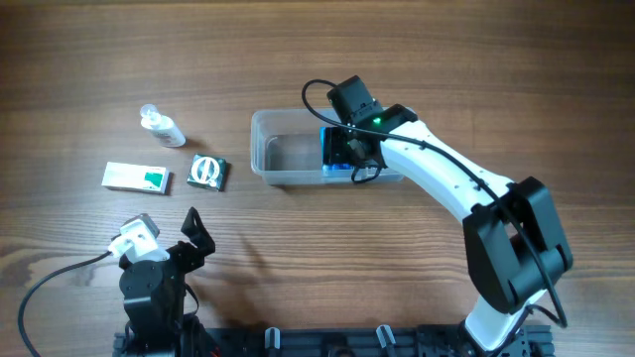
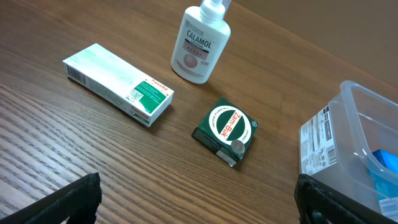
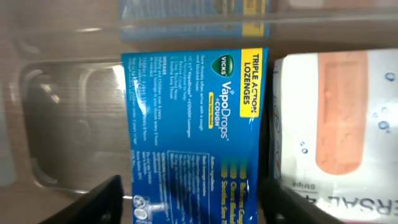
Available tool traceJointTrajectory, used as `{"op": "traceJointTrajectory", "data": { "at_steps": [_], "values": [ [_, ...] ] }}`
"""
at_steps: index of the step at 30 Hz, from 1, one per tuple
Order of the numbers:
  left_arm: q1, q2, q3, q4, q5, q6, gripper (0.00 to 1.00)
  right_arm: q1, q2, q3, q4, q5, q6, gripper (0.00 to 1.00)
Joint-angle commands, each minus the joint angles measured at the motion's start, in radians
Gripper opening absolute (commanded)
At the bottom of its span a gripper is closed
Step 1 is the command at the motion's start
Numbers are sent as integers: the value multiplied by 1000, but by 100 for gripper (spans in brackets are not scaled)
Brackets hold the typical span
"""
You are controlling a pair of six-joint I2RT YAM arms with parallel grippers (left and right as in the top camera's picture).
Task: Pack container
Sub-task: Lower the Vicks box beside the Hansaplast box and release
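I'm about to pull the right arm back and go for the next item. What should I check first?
1. VapoDrops packet inside the container: ok.
2. Right gripper free of the packet: cannot tell; its fingers straddle it.
3. Plaster box sits beside the packet, not under it: ok.
4. Left gripper open and empty: ok.
5. Zam-Buk box, white-green box and Calamol bottle packed: not ok; all lie on the table outside the container.
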Motion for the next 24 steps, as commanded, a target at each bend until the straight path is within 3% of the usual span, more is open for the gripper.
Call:
{"op": "traceJointTrajectory", "data": {
  "at_steps": [1, 5, 8, 17, 24],
  "values": [
    [5, -9, -3, 3, 5, 6, 100, 1, -60, -1, 5, -8, -8, 54],
    [5, -9, -3, 3, 5, 6, 100, 3, -82, -1, 48, -29, -26, 22],
    [5, -9, -4, 3, 5, 6, 100, 4, -67, -1, 68, -51, -26, 7],
    [5, -9, -4, 3, 5, 6, 100, 4, 29, -1, 209, -194, -151, 5],
    [5, -9, -3, 3, 5, 6, 100, 4, 74, -1, 201, -193, -221, 11]
  ]
}}
